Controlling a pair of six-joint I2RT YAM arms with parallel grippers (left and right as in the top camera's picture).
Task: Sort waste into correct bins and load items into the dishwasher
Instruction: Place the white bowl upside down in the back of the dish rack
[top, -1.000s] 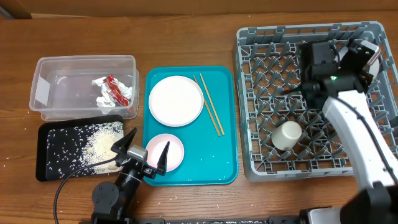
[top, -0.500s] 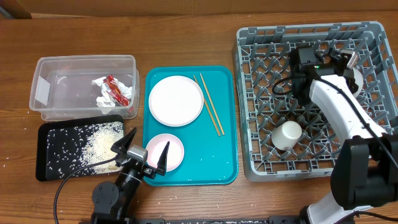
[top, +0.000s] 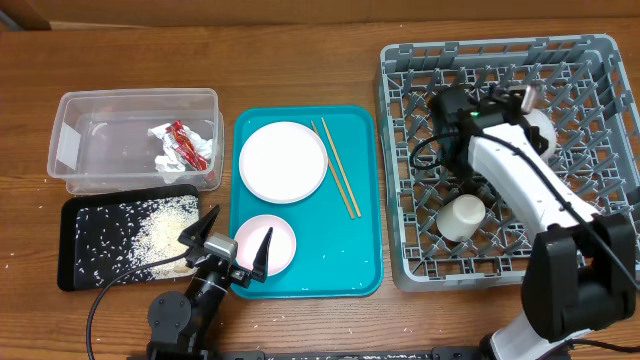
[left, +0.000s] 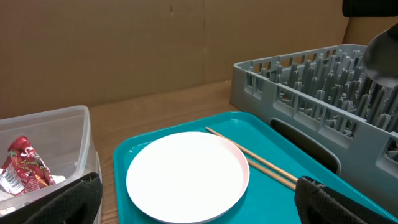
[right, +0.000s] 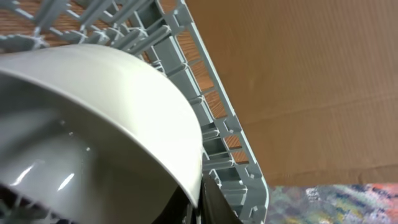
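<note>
Left fingers (top: 264, 248) spread wide, empty, at near edge of teal tray (top: 340, 262), over pink plate (top: 282, 240). Rice (top: 160, 235) in black tray (top: 75, 275), near left. Cup (top: 461, 218) sits in rack (top: 405, 255), right. Farther: white plate (top: 283, 161) and chopsticks (top: 336, 180) on teal tray; wrapper (top: 182, 145) in clear tub (top: 70, 150). Right fingers (right: 214, 206) clamped on bowl (right: 93, 124) rim, over far part of rack.

Bright, even light falls from above, and shadows on the brown wooden table (top: 300, 60) are short and soft. The large white round plate (top: 283, 162) looks nearly washed out. The left wrist view is sharp at centre and blurred in its lower corners. The pale grey-blue bowl (right: 93, 143), very close to the lens, looks soft, with small white glints.
</note>
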